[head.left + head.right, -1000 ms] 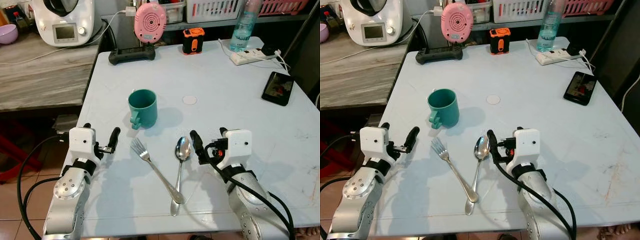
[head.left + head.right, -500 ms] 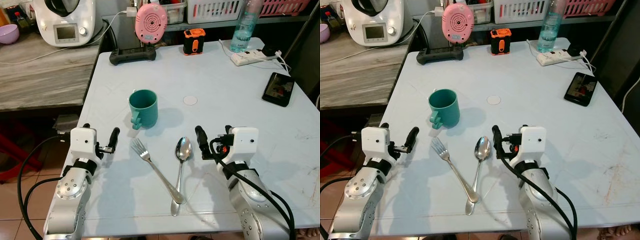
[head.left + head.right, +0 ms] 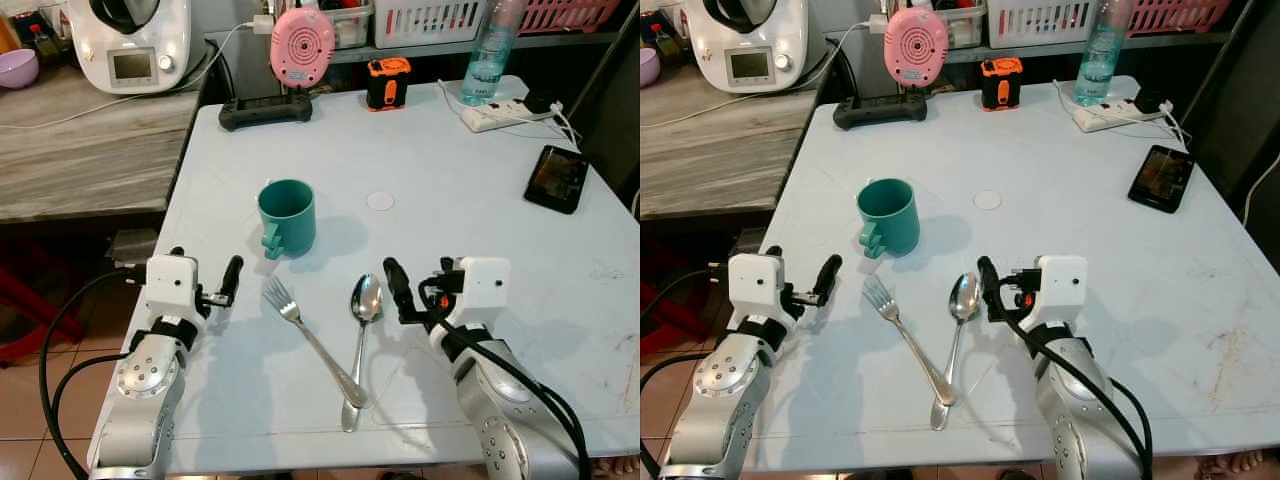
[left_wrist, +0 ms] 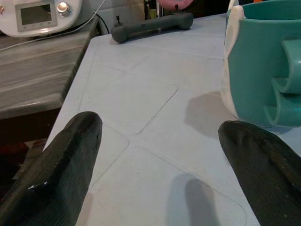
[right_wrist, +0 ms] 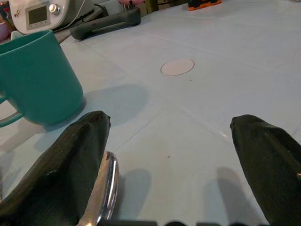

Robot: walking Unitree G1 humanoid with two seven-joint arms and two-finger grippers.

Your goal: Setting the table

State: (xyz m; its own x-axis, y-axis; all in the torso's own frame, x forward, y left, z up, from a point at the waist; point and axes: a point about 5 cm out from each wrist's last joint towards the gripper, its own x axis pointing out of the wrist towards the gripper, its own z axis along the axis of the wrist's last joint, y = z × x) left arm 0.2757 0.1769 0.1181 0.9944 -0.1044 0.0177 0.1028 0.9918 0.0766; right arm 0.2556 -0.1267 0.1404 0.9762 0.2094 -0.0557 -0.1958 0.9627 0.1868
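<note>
Pale blue table (image 3: pixel 480 190) holds the place-setting items near the robot's edge; fork (image 3: pixel 310 338) and spoon (image 3: pixel 360 340) lie flat with heads pointing away from the robot and handle ends crossing at the near edge, so likely not yet laid out as a proper setting; teal mug (image 3: pixel 286 217) stands upright just beyond the fork, handle turned toward the robot's left.

Right gripper (image 3: pixel 415 288) sits low at the table just beside the spoon bowl on its right; fingers spread wide, holding nothing; in the right wrist view one finger (image 5: pixel 70 165) is right against the spoon's rim (image 5: pixel 104 188), contact or a hair's gap, cannot tell; not lined up to take the spoon, which lies outside the open fingers.

Left gripper (image 3: pixel 205 288) hovers low left of the fork head, apart from it; fingers wide, empty; the left wrist view looks along the table with the mug just off to one side.

Back edge clutter: phone (image 3: pixel 557 177), power strip (image 3: pixel 498 112), water bottle (image 3: pixel 488 55), pink round device (image 3: pixel 301 46); well apart from the work area.
</note>
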